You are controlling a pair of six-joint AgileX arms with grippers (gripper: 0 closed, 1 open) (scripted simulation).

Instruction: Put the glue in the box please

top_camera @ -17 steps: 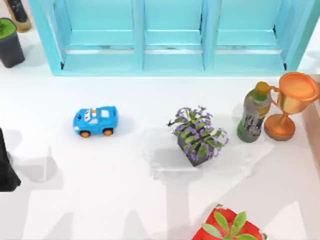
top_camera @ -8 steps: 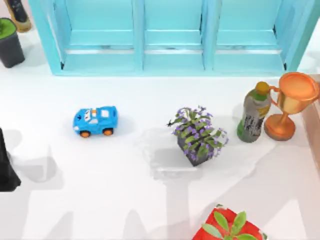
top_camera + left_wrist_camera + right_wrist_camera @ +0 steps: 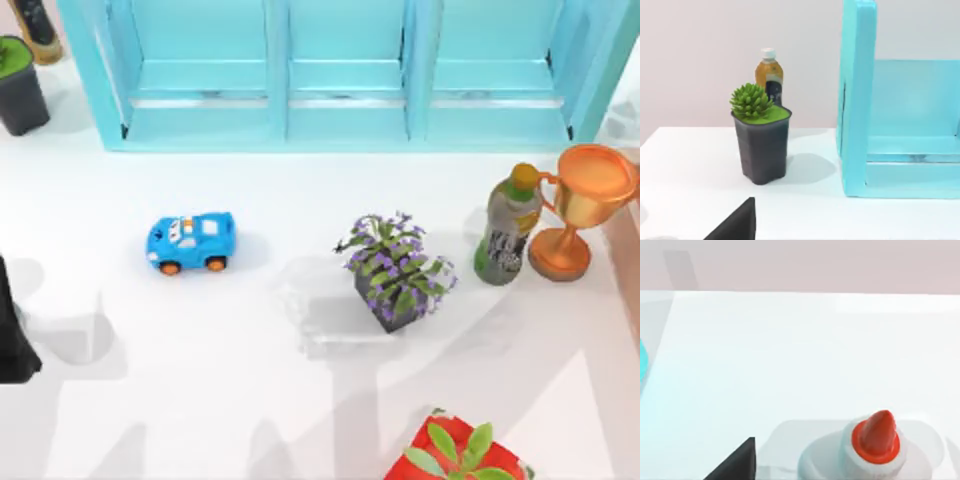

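The glue [image 3: 874, 442] is a white bottle with a red cone cap. It stands close under my right wrist camera on the white table. A dark corner of the right gripper's body [image 3: 735, 465] shows beside it, apart from the bottle. No finger shows on the glue. A brown wall [image 3: 630, 265] cut off by the top view's right edge may be the box; I cannot tell. My left arm [image 3: 12, 335] sits parked at the table's left edge.
A light-blue shelf unit [image 3: 340, 70] runs along the back. On the table stand a blue toy car [image 3: 190, 241], a purple-flowered pot [image 3: 393, 272], a yellow-capped bottle [image 3: 508, 225], an orange trophy [image 3: 580, 205], a red planter [image 3: 455, 455] and a grey succulent pot [image 3: 761, 135].
The shadows on the table's right half have shifted a little. None of the objects in the top view has moved, and the left arm stays put.
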